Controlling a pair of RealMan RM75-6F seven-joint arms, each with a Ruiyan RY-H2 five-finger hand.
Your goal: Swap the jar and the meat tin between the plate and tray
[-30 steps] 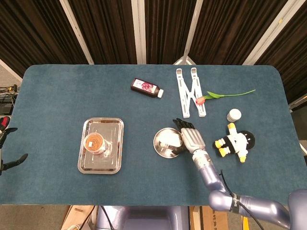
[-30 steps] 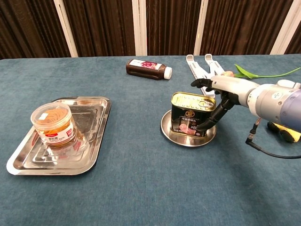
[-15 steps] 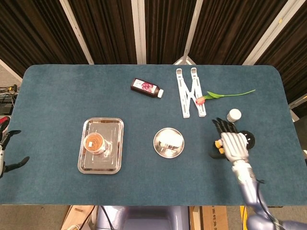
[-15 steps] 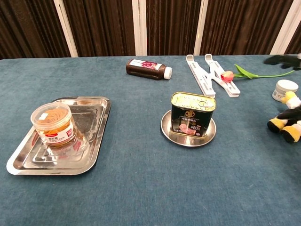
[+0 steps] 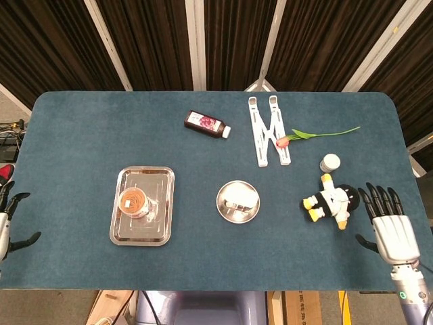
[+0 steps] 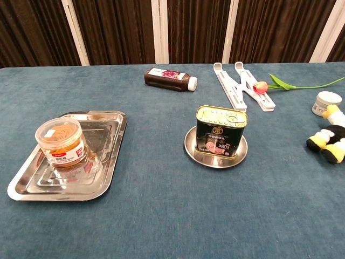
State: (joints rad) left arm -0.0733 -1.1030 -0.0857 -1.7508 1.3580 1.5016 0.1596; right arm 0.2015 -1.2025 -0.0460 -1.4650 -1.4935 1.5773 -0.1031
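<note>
A black meat tin (image 6: 220,131) (image 5: 237,200) stands upright on the small round metal plate (image 6: 192,149) (image 5: 222,208) near the table's middle. A clear jar (image 6: 60,142) (image 5: 134,202) with orange contents sits in the rectangular metal tray (image 6: 102,162) (image 5: 157,223) at the left. My right hand (image 5: 390,227) hovers over the table near its right edge, fingers spread, holding nothing. My left hand (image 5: 5,223) shows at the far left edge of the head view, fingers apart and empty. Neither hand appears in the chest view.
A dark bottle (image 5: 207,124) lies at the back. A white folding stand (image 5: 269,128) and a tulip (image 5: 311,135) lie at the back right. A small white pot (image 5: 330,162) and a black-and-yellow plush toy (image 5: 331,202) sit at the right.
My right hand has drawn back from beside the meat tin, past the plush toy, to near the table's right edge. The tin stays on the plate. The left hand barely shifted.
</note>
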